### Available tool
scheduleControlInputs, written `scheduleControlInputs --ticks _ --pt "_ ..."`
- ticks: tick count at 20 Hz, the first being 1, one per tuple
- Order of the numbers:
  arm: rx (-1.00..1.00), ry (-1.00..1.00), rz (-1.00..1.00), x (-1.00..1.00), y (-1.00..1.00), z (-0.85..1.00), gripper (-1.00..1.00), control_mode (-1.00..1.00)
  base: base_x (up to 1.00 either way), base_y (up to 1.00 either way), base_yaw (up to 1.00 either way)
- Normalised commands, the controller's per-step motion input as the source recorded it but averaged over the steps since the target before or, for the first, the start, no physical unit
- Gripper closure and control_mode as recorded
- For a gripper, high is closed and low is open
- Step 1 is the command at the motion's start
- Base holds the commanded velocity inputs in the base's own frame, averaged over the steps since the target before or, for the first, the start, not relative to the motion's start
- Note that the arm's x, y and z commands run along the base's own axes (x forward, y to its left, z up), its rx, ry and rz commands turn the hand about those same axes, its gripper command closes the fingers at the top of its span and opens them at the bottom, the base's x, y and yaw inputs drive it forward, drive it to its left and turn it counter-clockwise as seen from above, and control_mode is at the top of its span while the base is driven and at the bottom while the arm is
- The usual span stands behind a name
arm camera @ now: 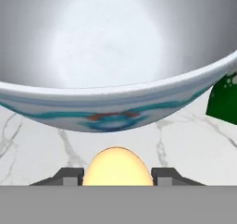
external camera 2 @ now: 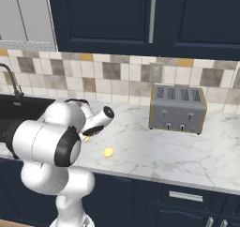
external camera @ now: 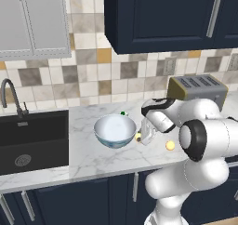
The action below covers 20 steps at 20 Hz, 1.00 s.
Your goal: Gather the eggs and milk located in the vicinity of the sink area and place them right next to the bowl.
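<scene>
The pale blue-white bowl stands on the marble counter right of the sink. My gripper hangs low at the bowl's right side, shut on one egg that sits between the two finger tips, close to the bowl's wall. The same egg peeks out beside the hand. A second egg lies loose on the counter farther right, also seen as the egg in the right base view. The milk's green top pokes up behind the bowl, and its green corner shows in the hand view.
A grey toaster stands at the back right of the counter. The dark curved faucet rises behind the sink. Dark wall cabinets hang above. The counter's front edge runs just before the bowl.
</scene>
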Motion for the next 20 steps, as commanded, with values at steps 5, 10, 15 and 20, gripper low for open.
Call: scheduleControlInputs --ticks 5,10,15,20 --pt "0.00 -0.04 0.11 0.00 0.10 0.00 1.00 -1.00 0.00 0.00 0.00" --pt "0.00 -0.02 0.09 0.00 0.05 0.00 -1.00 -1.00 0.00 0.00 0.00" --pt "0.00 0.00 0.02 0.00 0.00 0.00 -1.00 -1.00 0.00 0.00 0.00" --pt "0.00 0.01 0.00 -0.03 -0.14 0.11 -1.00 -1.00 0.00 0.00 0.00"
